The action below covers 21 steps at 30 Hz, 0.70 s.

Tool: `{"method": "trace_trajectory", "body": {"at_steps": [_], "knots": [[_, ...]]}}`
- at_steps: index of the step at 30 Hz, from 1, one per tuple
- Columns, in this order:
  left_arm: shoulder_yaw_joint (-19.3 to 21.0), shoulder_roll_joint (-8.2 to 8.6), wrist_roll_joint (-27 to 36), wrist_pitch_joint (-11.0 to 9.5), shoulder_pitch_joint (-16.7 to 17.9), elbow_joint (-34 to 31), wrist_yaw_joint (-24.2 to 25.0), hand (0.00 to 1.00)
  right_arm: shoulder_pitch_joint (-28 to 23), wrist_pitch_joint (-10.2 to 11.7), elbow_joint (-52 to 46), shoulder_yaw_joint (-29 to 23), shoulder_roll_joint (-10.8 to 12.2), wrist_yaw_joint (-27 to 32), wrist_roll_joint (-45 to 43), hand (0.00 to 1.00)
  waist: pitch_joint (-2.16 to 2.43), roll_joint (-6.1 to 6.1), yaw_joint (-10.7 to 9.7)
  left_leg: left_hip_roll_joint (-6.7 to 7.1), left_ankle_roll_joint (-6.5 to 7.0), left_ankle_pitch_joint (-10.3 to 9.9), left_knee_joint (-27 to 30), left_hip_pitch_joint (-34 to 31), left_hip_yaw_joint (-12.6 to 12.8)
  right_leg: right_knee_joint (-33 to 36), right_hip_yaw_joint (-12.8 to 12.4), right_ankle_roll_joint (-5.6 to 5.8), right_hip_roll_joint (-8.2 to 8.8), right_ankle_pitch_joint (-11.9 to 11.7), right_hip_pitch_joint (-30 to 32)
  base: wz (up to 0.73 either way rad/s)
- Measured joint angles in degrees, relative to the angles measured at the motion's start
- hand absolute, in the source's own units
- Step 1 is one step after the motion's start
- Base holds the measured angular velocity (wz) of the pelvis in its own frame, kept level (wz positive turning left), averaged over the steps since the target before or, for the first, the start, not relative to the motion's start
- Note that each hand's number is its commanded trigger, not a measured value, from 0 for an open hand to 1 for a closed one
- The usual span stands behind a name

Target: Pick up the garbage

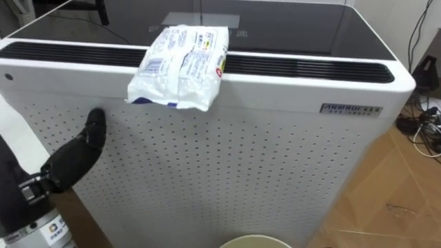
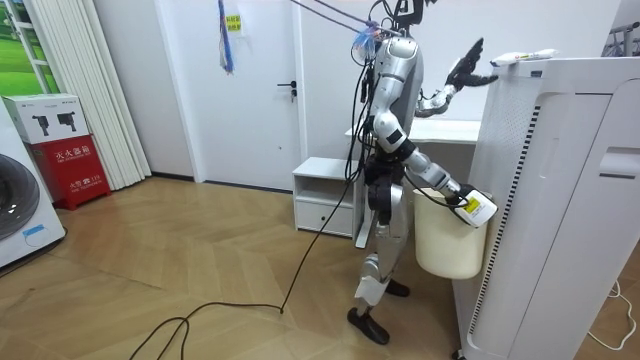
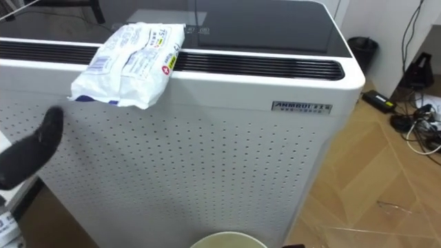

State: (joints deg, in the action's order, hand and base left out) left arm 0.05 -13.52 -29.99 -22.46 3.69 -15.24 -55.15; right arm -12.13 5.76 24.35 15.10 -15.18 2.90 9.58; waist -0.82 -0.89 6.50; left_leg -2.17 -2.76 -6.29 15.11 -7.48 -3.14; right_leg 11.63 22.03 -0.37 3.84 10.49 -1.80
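Note:
A white plastic packet (image 1: 180, 65) with blue and red print lies on the top front edge of a tall white perforated appliance (image 1: 262, 172), its lower end hanging over the front. My black left hand (image 1: 76, 162) is raised in front of the appliance's left part, below and left of the packet, open with fingers straight and not touching it. In the room view my right hand (image 2: 472, 207) is low at the rim of a cream bin (image 2: 445, 235), holding it off the floor beside the appliance. The bin's rim (image 1: 255, 241) shows at the bottom of the eye views.
I stand close against the appliance's front. Cables and a power strip (image 3: 413, 124) lie on the wooden floor to its right. Behind me in the room view are a white low cabinet (image 2: 325, 195), a door and a red box (image 2: 70, 165).

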Motion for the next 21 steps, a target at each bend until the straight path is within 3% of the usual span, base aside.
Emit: {"method": "trace_trajectory", "body": {"at_steps": [9,21], "knots": [[0.01,0.02,-6.03,-0.47,-0.45,-2.13,2.3,0.0,-0.51,0.0,-0.37,-0.15,-0.32,-3.41,-0.81,1.0,0.26,0.5,-0.66,0.24,0.03,0.02,-0.65,1.23,-0.04,-0.88,0.17,0.17,0.03,0.03,-1.44,0.01],[-0.34,-1.35,-10.38,-0.01,-0.4,-1.94,6.07,0.0,-0.16,-0.01,-0.65,-0.7,-0.63,-6.79,-1.0,1.0,-0.08,1.14,-1.54,0.53,0.16,0.0,-1.67,2.88,0.12,-1.79,-0.02,0.59,0.23,0.05,-2.48,0.0]]}}
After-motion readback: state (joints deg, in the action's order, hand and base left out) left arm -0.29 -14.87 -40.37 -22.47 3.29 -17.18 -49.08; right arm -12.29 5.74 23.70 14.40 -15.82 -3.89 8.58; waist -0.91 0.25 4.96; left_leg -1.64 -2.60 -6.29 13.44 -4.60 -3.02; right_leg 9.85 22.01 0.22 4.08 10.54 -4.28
